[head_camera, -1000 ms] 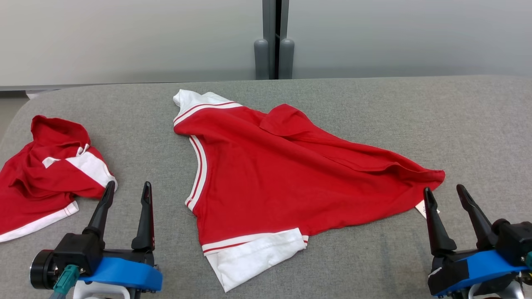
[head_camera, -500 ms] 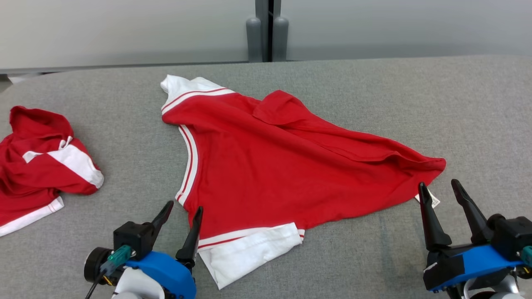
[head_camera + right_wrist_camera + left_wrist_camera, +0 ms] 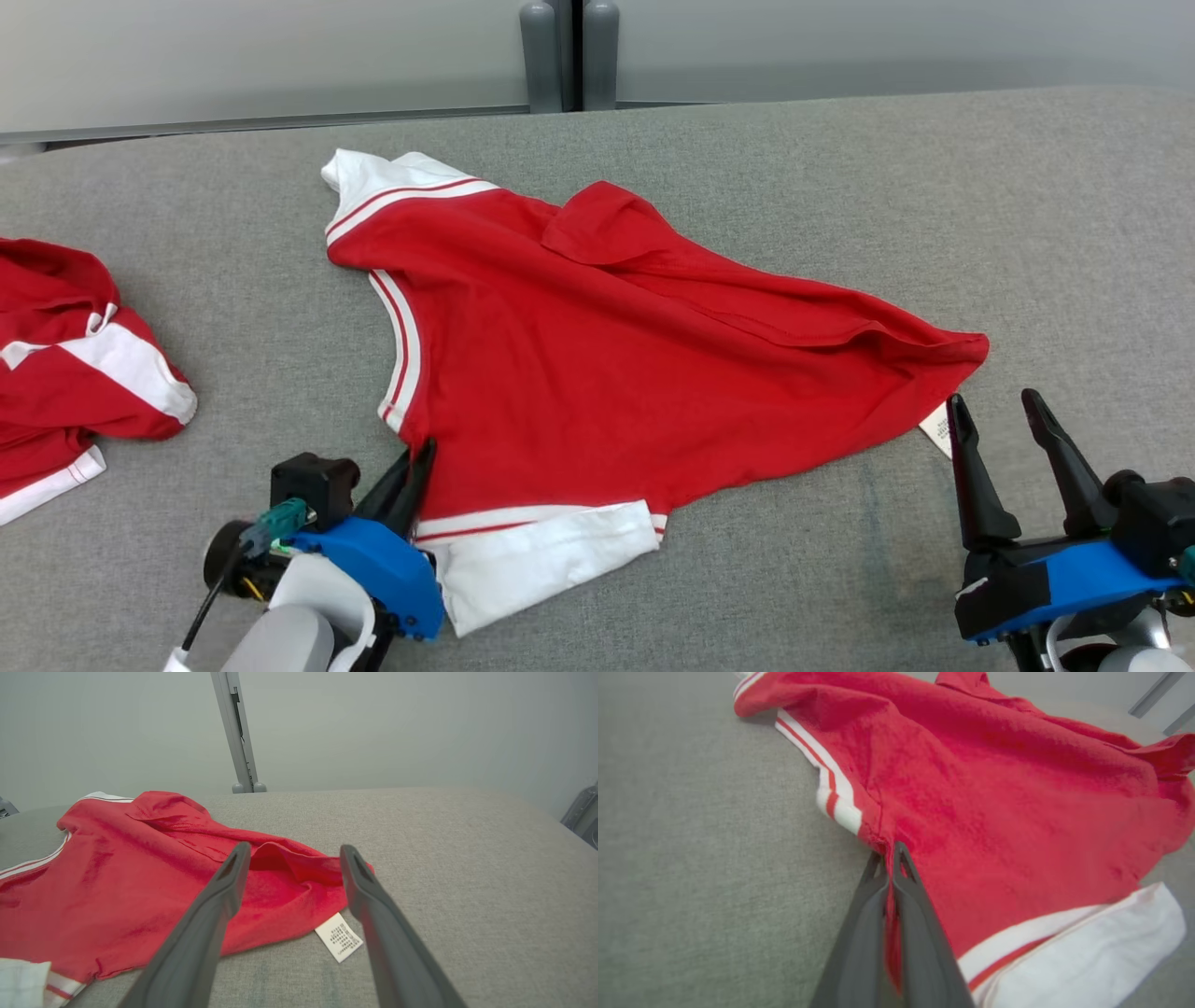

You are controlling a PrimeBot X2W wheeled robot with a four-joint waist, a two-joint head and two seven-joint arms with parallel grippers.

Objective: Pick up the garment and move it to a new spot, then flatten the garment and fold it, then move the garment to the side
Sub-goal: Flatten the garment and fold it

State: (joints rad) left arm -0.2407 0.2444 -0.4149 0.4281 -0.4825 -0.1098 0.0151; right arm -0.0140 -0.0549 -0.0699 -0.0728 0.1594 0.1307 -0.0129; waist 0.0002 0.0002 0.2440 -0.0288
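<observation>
The garment [image 3: 607, 373], a red top with white sleeves, lies spread but wrinkled in the middle of the grey cloth-covered desk [image 3: 934, 187]. One corner reaches out toward the right, and a flap is folded over near its far edge.

The left hand [image 3: 417, 457] sits at the garment's near left edge. Its two fingers are pressed together on the red cloth just below the end of the striped trim [image 3: 400, 345]. In the left wrist view a thin strip of red shows between the fingers [image 3: 915, 914], so the hand is pinching the fabric. How much cloth lies under the lower finger cannot be made out. The blue body of this hand lies just left of the near white sleeve [image 3: 541, 560].

The right hand [image 3: 990, 401] is near the garment's right corner. Its fingers are spread wide with nothing between them and do not touch the cloth. A white care label [image 3: 936, 431] pokes out from under the hem beside its left finger, and the print on it is too small to read.

A second red-and-white garment [image 3: 65, 355] lies crumpled well apart at the left. The edge of the head view cuts it off, so its full shape cannot be told.
</observation>
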